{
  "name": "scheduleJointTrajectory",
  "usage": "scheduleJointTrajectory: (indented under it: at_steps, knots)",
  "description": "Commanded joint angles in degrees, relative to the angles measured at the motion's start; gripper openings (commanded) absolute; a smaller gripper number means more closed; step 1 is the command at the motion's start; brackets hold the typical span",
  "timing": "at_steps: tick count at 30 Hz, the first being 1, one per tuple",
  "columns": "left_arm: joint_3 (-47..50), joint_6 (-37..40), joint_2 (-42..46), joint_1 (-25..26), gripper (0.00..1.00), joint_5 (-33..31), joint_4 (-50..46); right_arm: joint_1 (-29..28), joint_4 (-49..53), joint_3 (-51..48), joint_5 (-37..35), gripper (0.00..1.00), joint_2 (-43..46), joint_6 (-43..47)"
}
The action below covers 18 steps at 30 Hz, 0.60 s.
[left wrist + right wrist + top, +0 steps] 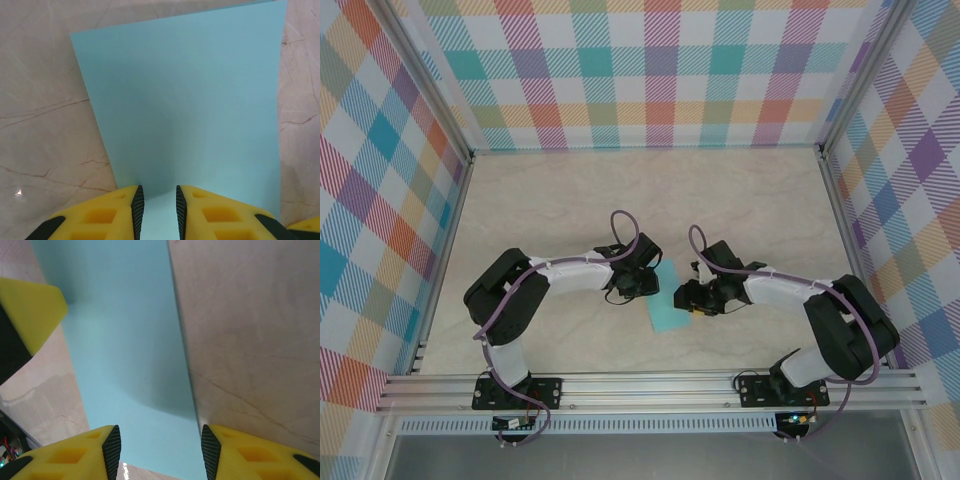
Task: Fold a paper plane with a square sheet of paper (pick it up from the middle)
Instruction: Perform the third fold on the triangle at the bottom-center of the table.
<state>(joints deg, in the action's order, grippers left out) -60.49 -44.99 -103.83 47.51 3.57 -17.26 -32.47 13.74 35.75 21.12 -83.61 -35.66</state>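
- Left end effector [157, 194]: a narrow gap, at the edge of the square sheet of paper [185, 100].
- Right end effector [161, 436]: a wider gap, over the same sheet.

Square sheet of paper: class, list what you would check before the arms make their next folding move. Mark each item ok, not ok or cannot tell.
1. The square sheet of paper lies between both arms: ok.
2. The left pincer is lined up on the sheet's edge, its jaws a narrow gap apart: ok.
3. The right pincer is over the sheet, jaws wide apart: ok.
4. The two pincers are close but apart: ok.
5. The sheet is flat on the table: cannot tell, as shading hints at a curl.
6. A crease is already made: cannot tell.
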Motion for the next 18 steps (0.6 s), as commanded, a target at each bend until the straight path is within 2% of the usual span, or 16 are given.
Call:
scheduleJointTrajectory:
  at_steps: [1, 7, 13, 18]
  knots:
    - [-0.59, 2.0, -1.46, 0.33, 0.27, -0.68, -2.94, 0.73, 1.78, 1.1, -1.94, 0.49, -0.18, 0.97]
    - [-0.51, 2.29, -1.58, 0.29, 0.27, -0.15, -2.78, 1.0, -1.34, 0.59, 2.44, 0.5, -1.55, 1.06]
    - [-0.15, 2.37, -1.19, 0.38, 0.27, 0.1, -2.61, 1.0, -4.14, -0.44, 8.15, 0.42, -0.97, 0.95]
    - [-0.46, 2.67, -0.92, 0.36, 0.27, 0.21, -2.73, 1.09, -4.3, -1.0, 7.49, 0.43, 0.53, 0.19]
